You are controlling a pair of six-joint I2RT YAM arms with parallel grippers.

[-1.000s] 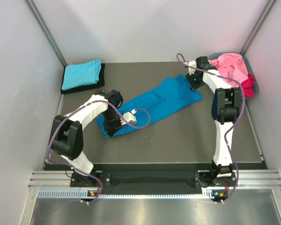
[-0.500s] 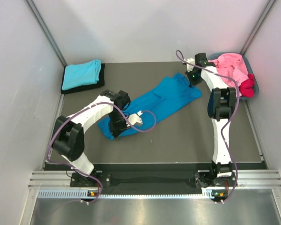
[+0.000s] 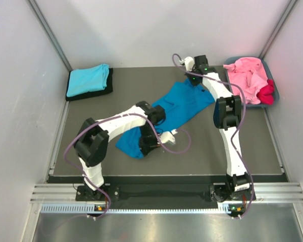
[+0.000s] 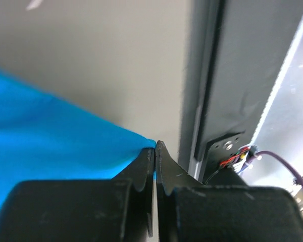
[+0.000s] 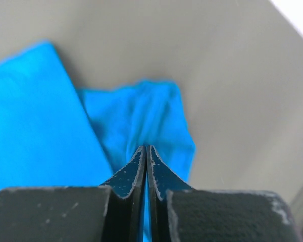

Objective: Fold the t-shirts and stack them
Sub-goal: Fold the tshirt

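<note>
Spreading step, prob.: L fingers (image 4: 140, 169) & R fingers (image 5: 127, 176) clamped on blue t-shirt (image 3: 179, 103) ends; next needs even pull, flat on tabletop (image 3: 202, 156).

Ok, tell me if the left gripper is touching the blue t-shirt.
Touching. In the left wrist view the left gripper, shut, pinches a corner of the blue t-shirt.

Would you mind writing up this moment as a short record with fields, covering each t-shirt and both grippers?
blue t-shirt: stretched out diagonally across the middle of the table
left gripper: shut on the blue t-shirt's near end
right gripper: shut on its far end
turquoise t-shirt: folded, on a black pad at far left
pink t-shirts: bunched in the tub at far right
crimson t-shirt: in the tub, at its near right side
</note>
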